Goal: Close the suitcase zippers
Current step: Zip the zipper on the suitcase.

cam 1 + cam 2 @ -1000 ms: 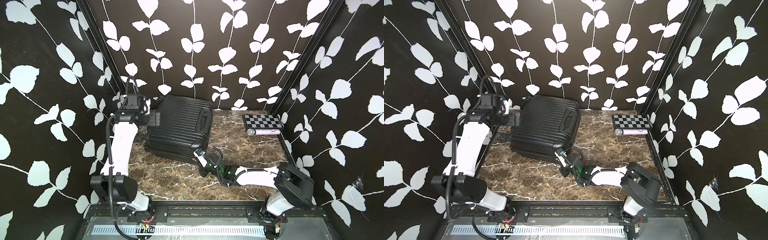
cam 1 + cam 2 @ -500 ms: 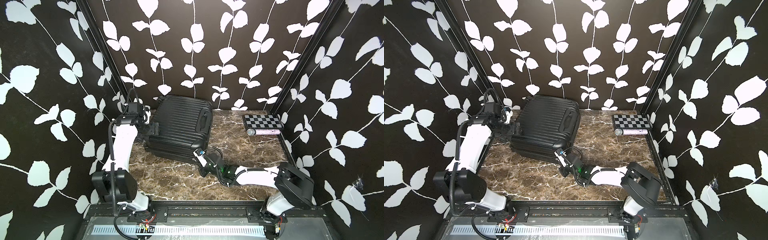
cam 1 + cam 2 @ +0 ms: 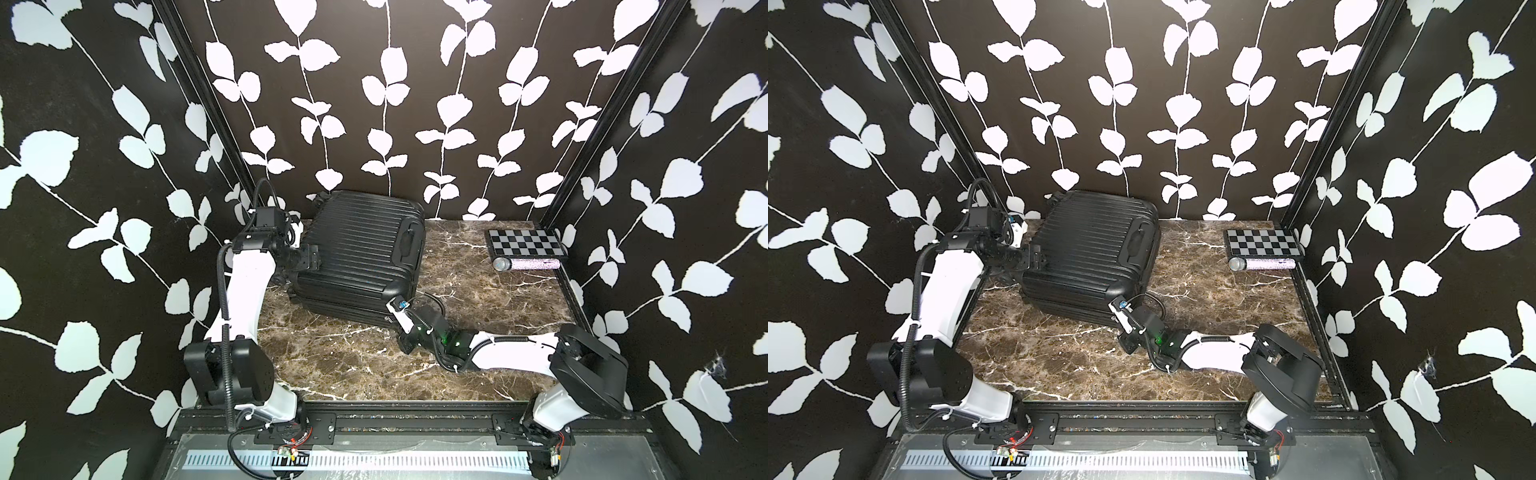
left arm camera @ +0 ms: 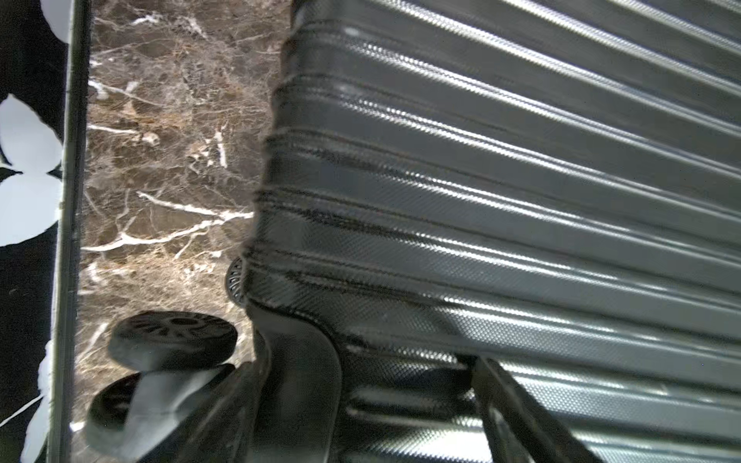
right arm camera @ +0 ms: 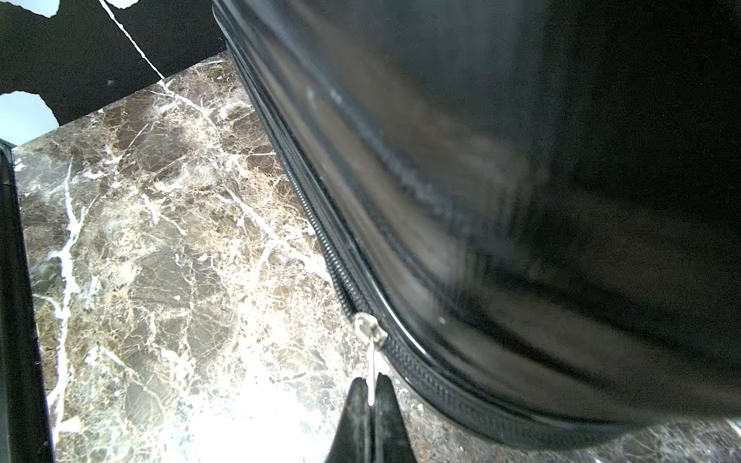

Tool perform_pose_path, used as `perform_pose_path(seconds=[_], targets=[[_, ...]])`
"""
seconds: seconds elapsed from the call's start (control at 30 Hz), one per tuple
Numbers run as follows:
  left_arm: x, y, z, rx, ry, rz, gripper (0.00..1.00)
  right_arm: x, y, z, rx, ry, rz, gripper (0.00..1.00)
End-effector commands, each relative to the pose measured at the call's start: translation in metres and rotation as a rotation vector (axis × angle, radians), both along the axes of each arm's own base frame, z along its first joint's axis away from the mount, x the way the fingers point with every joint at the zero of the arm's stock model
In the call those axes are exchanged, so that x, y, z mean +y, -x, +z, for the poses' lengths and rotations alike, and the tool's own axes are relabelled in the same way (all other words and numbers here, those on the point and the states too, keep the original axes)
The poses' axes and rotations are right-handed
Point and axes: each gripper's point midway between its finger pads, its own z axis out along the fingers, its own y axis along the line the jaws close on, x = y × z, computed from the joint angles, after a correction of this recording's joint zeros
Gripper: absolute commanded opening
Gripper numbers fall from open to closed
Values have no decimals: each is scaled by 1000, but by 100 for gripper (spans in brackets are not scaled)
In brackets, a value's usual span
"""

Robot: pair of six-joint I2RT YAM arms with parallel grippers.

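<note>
**Holdings, left to right**

1. The left claw [image 3: 306, 259]. It is set at the wheel end of the suitcase [image 4: 481, 200]. In the left wrist view one finger [image 4: 517, 405] lies on the ribbed top. Its partner shows at lower left, by the wheels and the case's corner; the jaws stand wide open.

2. Spinner wheels [image 4: 172, 340]. Two, black, near that finger at the case's corner, over the brown marble table [image 3: 332, 370].

3. The suitcase, as seen in a top view [image 3: 357, 253]. Black, ribbed, lying flat with the halves together. The left claw is at one end and the right claw at the near corner of the other.

4. The zippers [image 5: 341, 280]. A black toothed track on the rim seam, running away from the right claw's tips along the case's edge. A silver slider [image 5: 367, 324] sits on it just ahead of those tips.

5. The right claw [image 5: 371, 387]. Fingers pressed tight together, with the thin pull tab [image 5: 373, 356] nipped between them.

6. Checkerboard [image 3: 525, 243]. Well beyond the right claw and to its right, by the back corner.

7. Microphone [image 3: 525, 264]. Glittery handle, lying just on the claw's side of the checkerboard.
</note>
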Motion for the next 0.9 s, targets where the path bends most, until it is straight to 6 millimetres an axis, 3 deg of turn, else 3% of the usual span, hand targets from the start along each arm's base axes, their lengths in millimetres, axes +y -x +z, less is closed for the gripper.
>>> perform_pose_path(seconds=[0.0,0.2,0.43,0.67,0.87], targets=[[-9,29,-37,148,49,-2,88,4,-13,29,-39,-60,-32,0],[-31,32,-43,174,186,-36,87,4,-13,33,-40,-66,-31,0],[-68,29,-29,68,454,-1,79,4,-15,31,-30,-64,-47,0],[-115,42,-25,45,513,-23,80,0,-19,27,-23,-56,-72,0],[-146,51,-22,40,531,-64,80,-18,-28,23,-23,-32,-129,0]])
